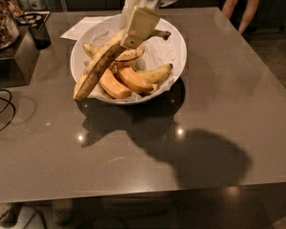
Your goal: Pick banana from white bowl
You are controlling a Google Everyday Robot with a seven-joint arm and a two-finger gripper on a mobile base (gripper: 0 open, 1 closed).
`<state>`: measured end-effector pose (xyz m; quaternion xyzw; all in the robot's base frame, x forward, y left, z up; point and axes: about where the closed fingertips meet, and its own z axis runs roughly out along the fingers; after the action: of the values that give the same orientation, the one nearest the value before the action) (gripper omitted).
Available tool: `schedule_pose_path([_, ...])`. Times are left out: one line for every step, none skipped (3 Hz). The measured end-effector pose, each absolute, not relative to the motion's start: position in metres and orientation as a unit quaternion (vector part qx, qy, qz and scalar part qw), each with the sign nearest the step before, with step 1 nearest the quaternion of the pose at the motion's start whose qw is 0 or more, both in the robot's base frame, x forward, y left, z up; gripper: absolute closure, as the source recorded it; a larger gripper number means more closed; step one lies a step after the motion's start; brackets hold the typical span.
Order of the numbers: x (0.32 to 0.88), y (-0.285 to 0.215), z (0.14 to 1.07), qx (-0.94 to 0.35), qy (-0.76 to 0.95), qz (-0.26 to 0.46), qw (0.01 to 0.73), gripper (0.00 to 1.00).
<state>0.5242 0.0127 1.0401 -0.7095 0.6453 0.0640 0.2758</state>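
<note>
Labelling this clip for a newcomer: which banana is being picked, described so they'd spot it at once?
On the grey table sits a white bowl of fruit. The end effector above it grips the banana: the longest, brown-streaked, overhanging the rim.

tool (132,34) clamping banana (96,69): matt plastic; white bowl (180,39) below: smooth, paper-lined; table (243,87): glossy

Gripper (137,30): above the white bowl (180,39), clamped on the banana (97,68) near its stem end. Banana: tilted, lower tip jutting past the bowl's left rim. Bowl contents: shorter banana (156,73), orange-yellow pieces (112,85), crumpled paper (157,51). Bowl stood on a grey table (219,104).
</note>
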Motion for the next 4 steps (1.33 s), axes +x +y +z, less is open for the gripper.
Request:
schedule_pose_path([0.507, 0.008, 1.043, -0.687, 0.667, 0.072, 0.278, 1.00])
schedule_pose_path([0.493, 0.003, 1.040, -0.674, 0.677, 0.087, 0.284, 1.00])
schedule_pose_path([0.492, 0.002, 1.040, -0.673, 0.678, 0.089, 0.284, 1.00])
schedule_pose_path([0.482, 0.007, 1.045, -0.672, 0.676, 0.096, 0.287, 1.00])
